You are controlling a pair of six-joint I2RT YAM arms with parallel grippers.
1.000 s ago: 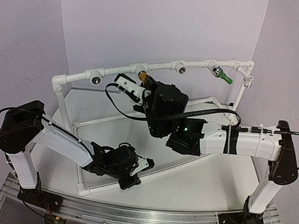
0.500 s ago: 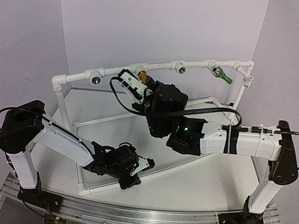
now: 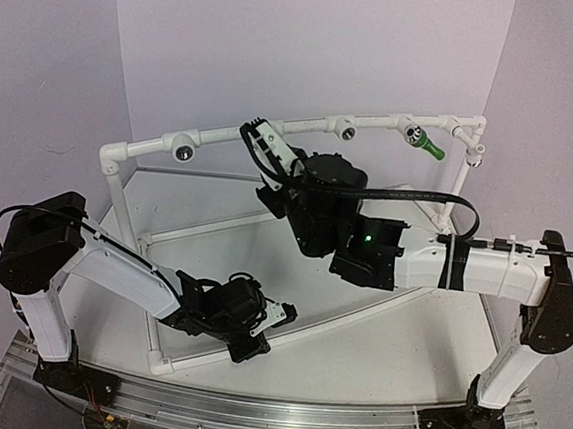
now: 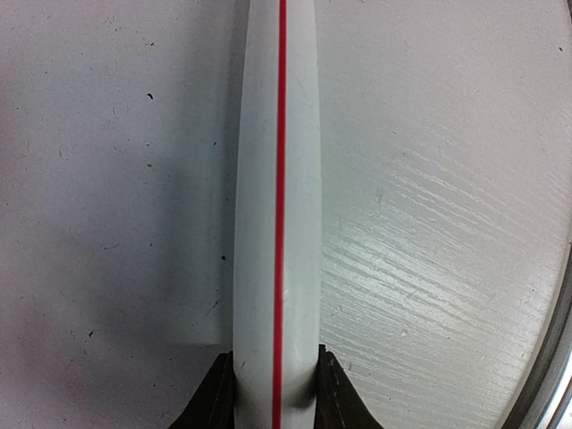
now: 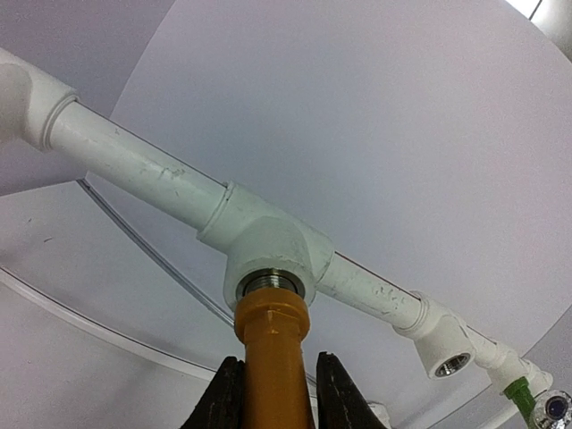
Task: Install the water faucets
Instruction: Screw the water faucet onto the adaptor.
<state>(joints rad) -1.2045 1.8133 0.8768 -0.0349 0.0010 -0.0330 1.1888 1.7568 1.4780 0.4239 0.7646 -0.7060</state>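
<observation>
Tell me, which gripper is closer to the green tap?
The right. The right gripper is up on the same top pipe as the green tap; the left gripper clamps the frame's low near pipe.

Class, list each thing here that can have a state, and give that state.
yellow-orange faucet: gripped, threaded end in a tee socket, threads partly showing
green faucet: mounted on the white pipe frame
right gripper: shut on the yellow-orange faucet
left gripper: shut on a red-striped white pipe
spare socket: empty
</observation>
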